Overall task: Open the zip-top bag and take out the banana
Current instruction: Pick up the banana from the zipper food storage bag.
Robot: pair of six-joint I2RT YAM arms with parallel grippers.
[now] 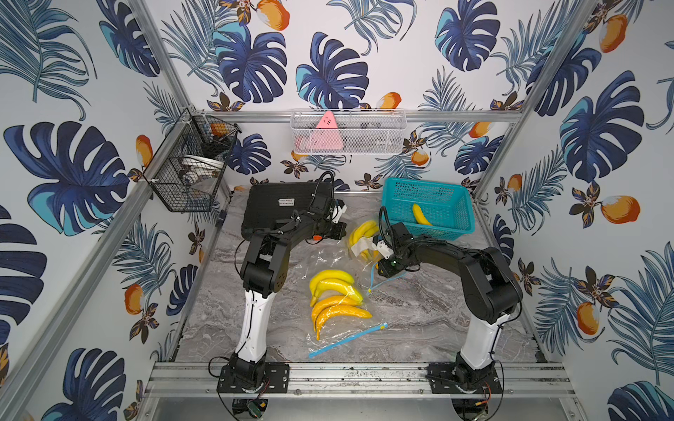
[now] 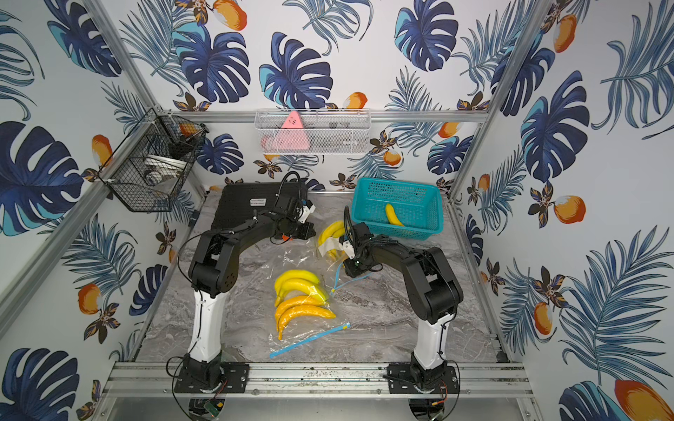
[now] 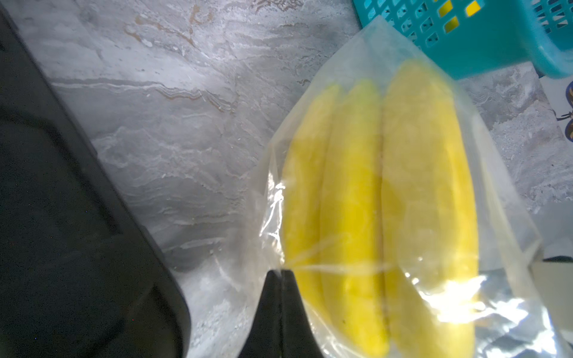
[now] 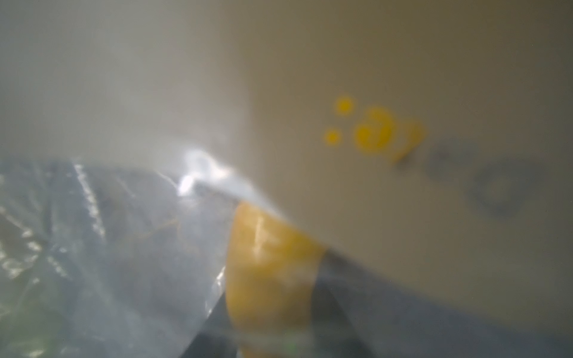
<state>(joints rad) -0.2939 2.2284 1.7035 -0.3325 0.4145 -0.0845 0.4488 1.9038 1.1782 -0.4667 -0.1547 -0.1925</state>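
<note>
Marble tabletop (image 1: 419, 310), jungle wallpaper all round. We see the left gripper (image 3: 282, 274) clenched on a fold of the zip-top bag (image 3: 366, 55), with the banana bunch (image 3: 403, 186) inside it just past those tips, between both grippers. Our right gripper (image 1: 370, 252) is against the bag too, but we can't tell if it's gripping, since its view is a blur. Our worry is that the slick, crinkly film slips the pinch, or the whole bag drags along with the plump, glossy yellow bunch.

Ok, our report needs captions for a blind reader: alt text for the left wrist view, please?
The left gripper, jaws shut, pinches the edge of a clear plastic zip-top bag holding a bunch of yellow bananas, on a grey marble tabletop. A teal plastic basket lies beyond, a black plastic case beside.
</note>
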